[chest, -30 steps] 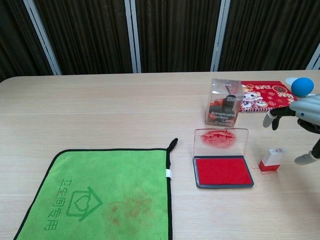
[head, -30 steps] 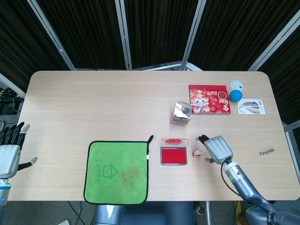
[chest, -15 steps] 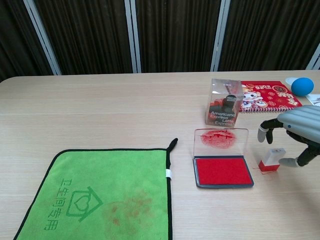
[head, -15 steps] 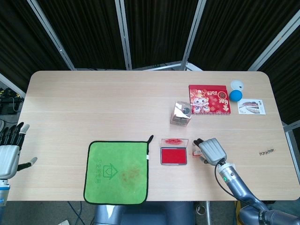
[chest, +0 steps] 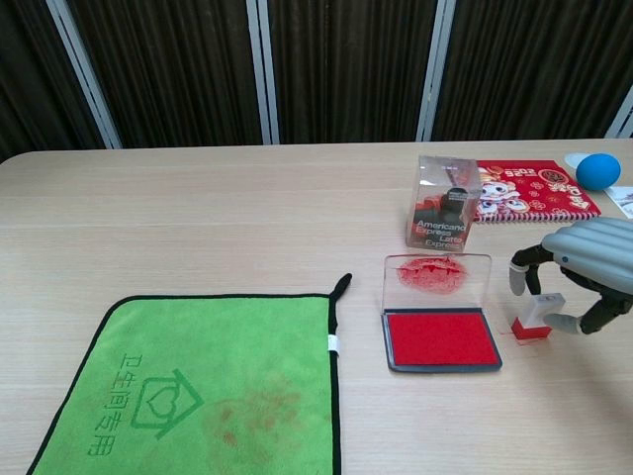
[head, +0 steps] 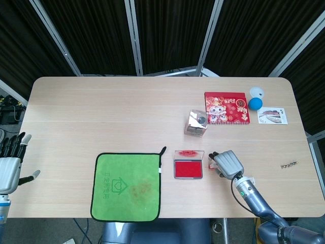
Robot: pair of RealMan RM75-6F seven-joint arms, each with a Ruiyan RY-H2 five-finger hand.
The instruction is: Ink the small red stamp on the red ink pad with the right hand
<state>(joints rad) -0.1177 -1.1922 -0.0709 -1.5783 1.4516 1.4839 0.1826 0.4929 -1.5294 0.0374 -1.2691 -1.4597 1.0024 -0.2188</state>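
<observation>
Stamp (chest: 535, 317) just right of ink pad (chest: 441, 339)

A pale wooden table (head: 117, 112) with rounded corners stands before dark pleated curtains (chest: 346, 69), which are divided by slim grey metal posts (chest: 260, 69). Even light falls across the tabletop. Cables (head: 9, 109) lie on the floor beyond the table's left edge.

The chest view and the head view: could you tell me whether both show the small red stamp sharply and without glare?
Chest view: the small red stamp is sharp, evenly lit, partly covered by the right hand. Head view: it is tiny, almost hidden beside that hand; the table shows no glare.
</observation>
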